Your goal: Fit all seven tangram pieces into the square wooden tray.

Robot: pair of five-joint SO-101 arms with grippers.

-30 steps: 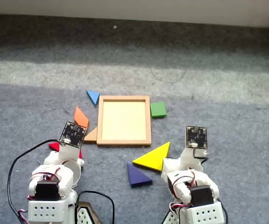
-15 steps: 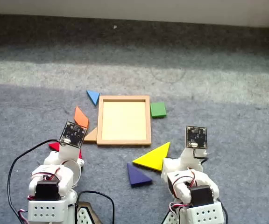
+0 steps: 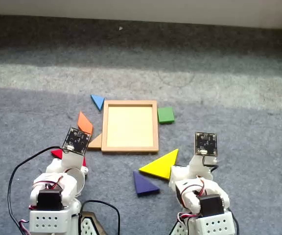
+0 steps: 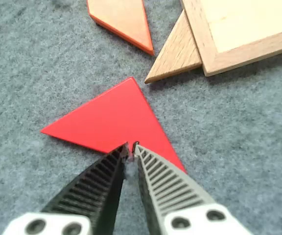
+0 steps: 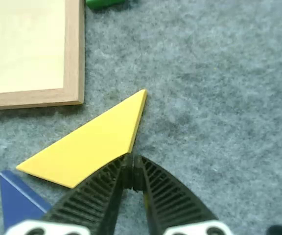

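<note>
My left gripper point(image 4: 129, 149) has its two fingers pressed together with nothing between them. The tips hang over the middle of the red triangle's near edge; whether they touch it, I cannot tell. My right gripper point(image 5: 132, 171) is closed in the same way and holds nothing, with its tips at the near edge of the yellow triangle point(image 5: 89, 144).

I judge this to be a resting pose: both arms are folded back at the near side and each wrist looks down on the piece closest to it, so either can begin with a short reach.

Beyond the red triangle lie the wooden triangle point(image 4: 176, 51), touching the tray's left rim, and the orange piece point(image 4: 123, 17). The purple triangle point(image 3: 144, 184) lies just beside the yellow one.

The tray point(image 3: 129, 104) lies flat on the carpet point(image 3: 229, 98) between the arms, a little farther off. No piece is inside it. The blue triangle point(image 3: 98, 101) is near its far left corner and the green square point(image 3: 166, 115) is by its right rim. I think the pieces are spread around the tray so that each arm has some within reach.
</note>
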